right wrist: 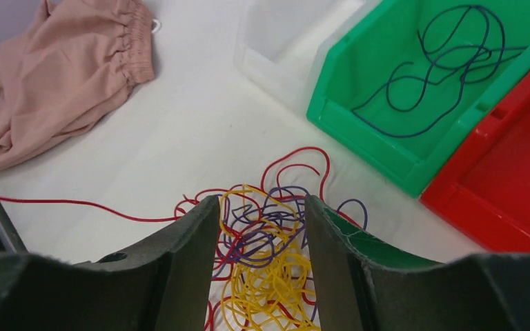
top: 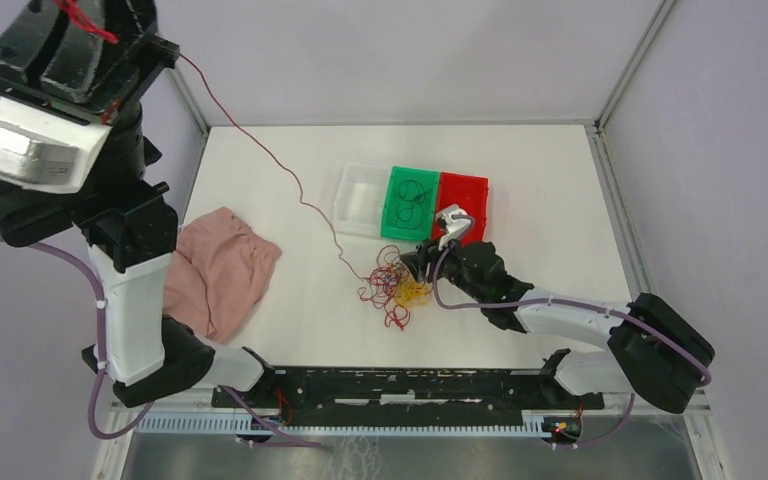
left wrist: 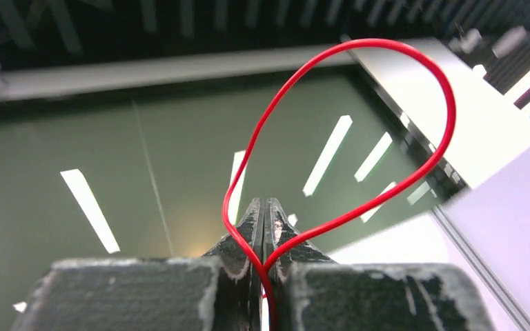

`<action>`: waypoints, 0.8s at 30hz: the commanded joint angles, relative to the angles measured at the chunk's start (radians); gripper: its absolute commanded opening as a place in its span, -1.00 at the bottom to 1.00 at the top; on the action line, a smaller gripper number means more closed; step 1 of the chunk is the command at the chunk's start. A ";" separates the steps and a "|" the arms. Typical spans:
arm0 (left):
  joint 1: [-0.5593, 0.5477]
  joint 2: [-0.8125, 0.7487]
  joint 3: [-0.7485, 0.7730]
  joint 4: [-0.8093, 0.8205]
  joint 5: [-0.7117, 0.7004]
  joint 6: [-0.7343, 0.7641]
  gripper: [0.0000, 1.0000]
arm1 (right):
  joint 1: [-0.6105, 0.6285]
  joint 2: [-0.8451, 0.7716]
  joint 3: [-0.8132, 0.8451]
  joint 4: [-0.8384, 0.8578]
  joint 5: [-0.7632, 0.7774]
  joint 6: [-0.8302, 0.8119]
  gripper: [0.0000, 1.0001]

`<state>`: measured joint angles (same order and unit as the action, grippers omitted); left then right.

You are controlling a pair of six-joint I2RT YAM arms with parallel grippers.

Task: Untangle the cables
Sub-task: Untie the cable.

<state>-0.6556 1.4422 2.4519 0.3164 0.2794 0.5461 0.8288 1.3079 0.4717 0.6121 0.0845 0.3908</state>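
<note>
On the table (top: pixel 530 170), curly cables (right wrist: pixel 269 276) below parted right tool (right wrist: pixel 261 201), left tool (left wrist: pixel 263 204) pinching red strand (left wrist: pixel 379 41).

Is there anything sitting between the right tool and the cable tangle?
Nothing visible. The right tool is open and raised, its fingers above the tangle, with no other object in the gap.

Overhead camera looks down; right wrist camera, close, shares the cables (right wrist: pixel 266 276).
</note>
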 commanded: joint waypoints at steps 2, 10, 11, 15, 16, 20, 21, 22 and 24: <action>0.005 -0.143 -0.324 -0.193 -0.008 0.059 -0.94 | 0.001 -0.076 0.128 -0.089 -0.140 -0.064 0.15; 0.005 -0.193 -0.440 -0.270 -0.012 0.158 -0.94 | 0.001 -0.052 0.256 -0.185 -0.431 -0.102 0.59; 0.005 -0.179 -0.414 -0.289 -0.010 0.166 -0.94 | 0.001 -0.031 0.277 -0.192 -0.477 -0.100 0.60; 0.005 -0.155 -0.361 -0.319 -0.010 0.187 -0.94 | 0.011 0.063 0.326 -0.076 -0.668 -0.023 0.64; 0.005 -0.154 -0.358 -0.324 -0.010 0.193 -0.94 | 0.022 0.086 0.340 -0.052 -0.698 -0.015 0.65; 0.005 -0.155 -0.360 -0.333 -0.013 0.213 -0.94 | 0.083 0.137 0.417 -0.129 -0.718 -0.091 0.68; 0.005 -0.155 -0.359 -0.334 -0.011 0.214 -0.94 | 0.100 0.151 0.442 -0.172 -0.688 -0.123 0.68; 0.005 -0.154 -0.358 -0.332 -0.010 0.215 -0.94 | 0.113 0.163 0.464 -0.210 -0.662 -0.153 0.68; 0.005 -0.154 -0.355 -0.329 -0.008 0.213 -0.94 | 0.133 0.196 0.493 -0.235 -0.593 -0.194 0.66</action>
<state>-0.6559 1.2991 2.0659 -0.0216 0.2810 0.7124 0.9207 1.4696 0.8673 0.4099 -0.5415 0.2943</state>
